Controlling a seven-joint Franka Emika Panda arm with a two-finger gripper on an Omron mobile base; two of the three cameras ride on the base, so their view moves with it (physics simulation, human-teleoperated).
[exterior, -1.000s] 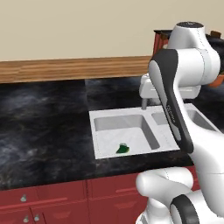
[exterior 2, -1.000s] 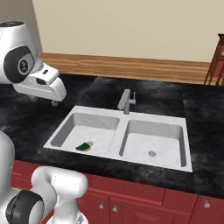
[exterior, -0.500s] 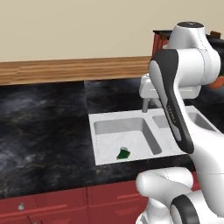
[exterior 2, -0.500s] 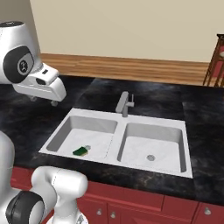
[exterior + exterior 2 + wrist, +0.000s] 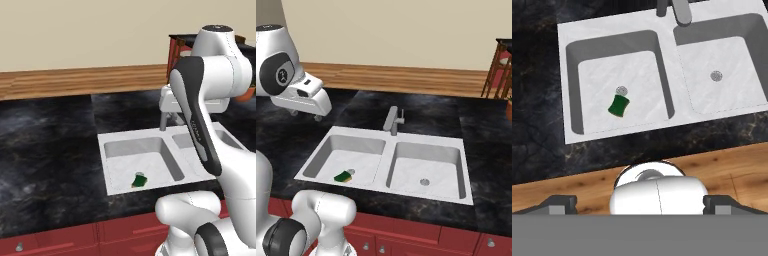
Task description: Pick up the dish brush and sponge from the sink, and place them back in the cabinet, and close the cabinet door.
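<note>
Nearest, drawers: red fronts with small knobs [image 5: 365,246] run under the front edge of the black marbled surface [image 5: 50,165].
Sponge: dark green sponge [image 5: 618,105] lies flat in the left basin of the white sink [image 5: 421,145], toward that basin's front edge, just beside the drain [image 5: 621,90].
Right basin: bare around its own drain [image 5: 425,182].
Faucet: grey faucet [image 5: 392,120] stands at the sink's back edge, between the basins.
Claw: claw [image 5: 637,202] hangs high above the surface, fingers spread wide, gripping nothing.
Farthest: wood floor [image 5: 406,80] beyond the surface's back edge.
</note>
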